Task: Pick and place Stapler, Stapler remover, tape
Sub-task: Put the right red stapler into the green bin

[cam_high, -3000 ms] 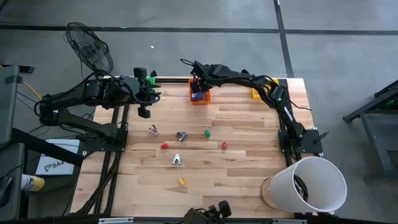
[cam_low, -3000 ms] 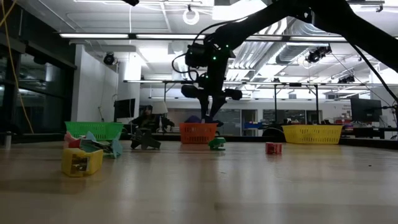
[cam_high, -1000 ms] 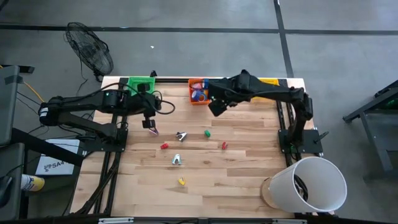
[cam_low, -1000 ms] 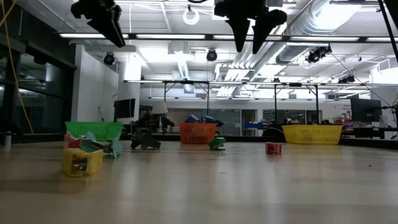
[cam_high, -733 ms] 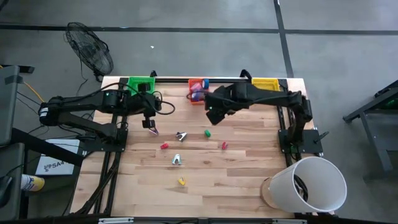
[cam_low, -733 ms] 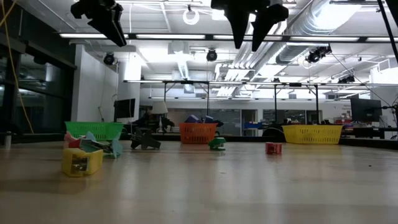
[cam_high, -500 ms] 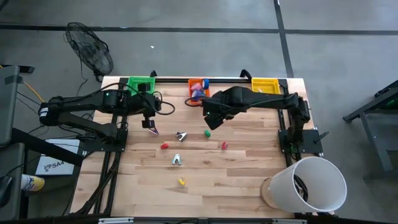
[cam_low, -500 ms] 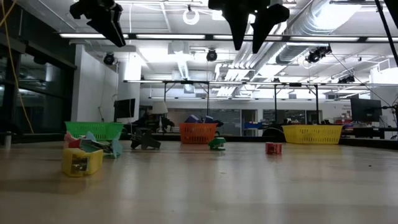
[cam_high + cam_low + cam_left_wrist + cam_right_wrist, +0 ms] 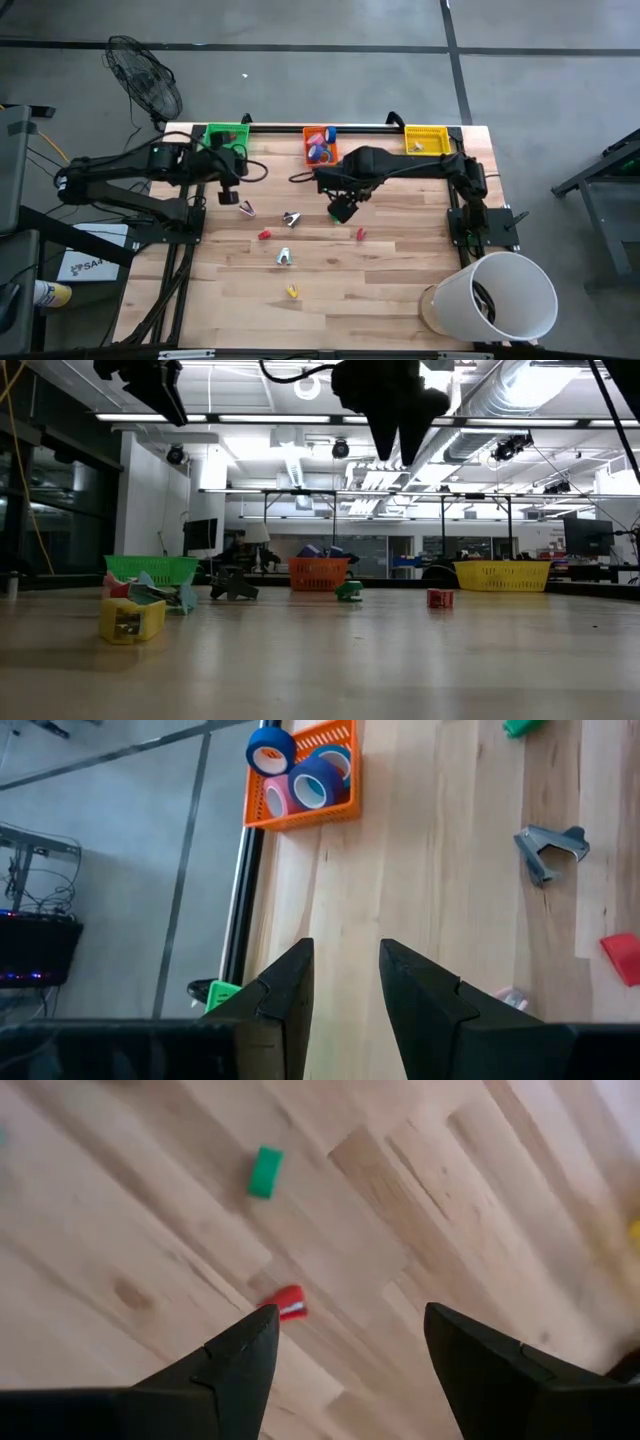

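Note:
Tape rolls (image 9: 300,778) in blue and pink sit in the orange bin (image 9: 320,146) at the far edge. A small green stapler (image 9: 265,1171) and a red one (image 9: 289,1302) lie on the wood ahead of my right gripper (image 9: 350,1315), which hovers open high over mid-table (image 9: 342,207). A grey stapler remover (image 9: 291,218) and a pink one (image 9: 246,209) lie left of it. My left gripper (image 9: 224,191) hangs high above the table's left part, narrowly open with nothing between its fingers (image 9: 345,948).
A green bin (image 9: 226,134) and a yellow bin (image 9: 426,140) flank the orange one along the far edge. A silver remover (image 9: 285,257), another red stapler (image 9: 264,234) and a yellow one (image 9: 291,291) lie nearer. A white bucket (image 9: 495,295) stands at the near right corner.
My right gripper has come away from the orange bin toward the near edge and a little rightward, ending over the green stapler, and has turned about on the way. My left gripper has shifted slightly toward the table's left edge. Nothing on the table has moved.

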`<move>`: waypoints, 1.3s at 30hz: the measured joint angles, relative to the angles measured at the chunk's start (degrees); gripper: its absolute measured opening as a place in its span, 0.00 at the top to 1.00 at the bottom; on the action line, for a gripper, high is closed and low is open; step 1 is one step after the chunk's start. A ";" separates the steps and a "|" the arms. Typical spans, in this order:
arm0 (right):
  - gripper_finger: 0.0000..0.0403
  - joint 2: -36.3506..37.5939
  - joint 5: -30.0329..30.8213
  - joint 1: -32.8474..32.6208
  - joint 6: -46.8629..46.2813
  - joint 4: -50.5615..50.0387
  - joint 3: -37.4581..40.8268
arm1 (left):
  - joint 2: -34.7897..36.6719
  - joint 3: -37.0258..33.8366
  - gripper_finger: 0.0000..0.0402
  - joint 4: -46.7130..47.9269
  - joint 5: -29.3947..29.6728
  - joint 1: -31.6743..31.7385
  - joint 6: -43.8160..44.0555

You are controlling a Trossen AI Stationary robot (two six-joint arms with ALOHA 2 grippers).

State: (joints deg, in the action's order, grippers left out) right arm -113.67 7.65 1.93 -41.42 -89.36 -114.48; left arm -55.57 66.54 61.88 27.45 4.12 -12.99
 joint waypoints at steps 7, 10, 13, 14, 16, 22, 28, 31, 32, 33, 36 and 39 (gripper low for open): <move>0.40 -0.10 -2.70 -1.05 22.20 -0.34 0.00 | 1.53 0.00 0.72 -0.02 -1.79 0.00 0.15; 0.40 -0.10 -3.54 -0.93 29.98 -0.61 0.00 | 1.53 0.00 0.72 -0.01 -3.52 0.00 0.35; 0.40 -0.10 -3.73 -0.36 37.36 -0.59 0.00 | 1.53 0.00 0.72 -0.02 -4.55 0.00 0.98; 0.40 -0.10 -3.73 -0.12 39.73 -0.58 0.00 | 1.53 0.00 0.72 -0.02 -4.79 0.00 1.23; 0.40 -0.10 -3.75 0.07 44.61 -0.48 0.00 | 1.53 0.00 0.72 -0.02 -5.47 0.00 1.36; 0.40 -0.02 -5.47 0.52 58.88 0.29 1.04 | 1.52 0.00 0.72 0.01 -6.38 0.00 1.53; 0.40 0.53 -6.59 0.82 67.98 0.98 12.88 | 1.48 0.00 0.72 0.01 -6.35 0.00 1.59; 0.40 0.53 -6.37 0.84 70.12 3.39 19.78 | 1.48 0.00 0.72 -0.02 -6.30 0.00 1.58; 0.40 0.53 -6.45 0.84 70.47 4.62 21.87 | 1.48 0.00 0.72 -0.02 -6.14 0.00 1.59; 0.40 0.53 -6.42 0.74 70.89 5.90 23.94 | 1.42 0.00 0.72 -0.02 -6.08 0.00 1.57; 0.40 0.53 -4.90 0.11 72.40 10.25 29.23 | 1.35 0.00 0.72 -0.02 -5.96 0.00 1.57; 0.40 0.55 -2.77 -0.50 74.80 16.00 32.64 | 1.35 0.00 0.72 -0.02 -5.91 0.00 1.56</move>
State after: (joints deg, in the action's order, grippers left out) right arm -113.12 4.88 1.42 33.38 -73.37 -81.84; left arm -54.22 66.54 61.87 21.54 4.12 -11.43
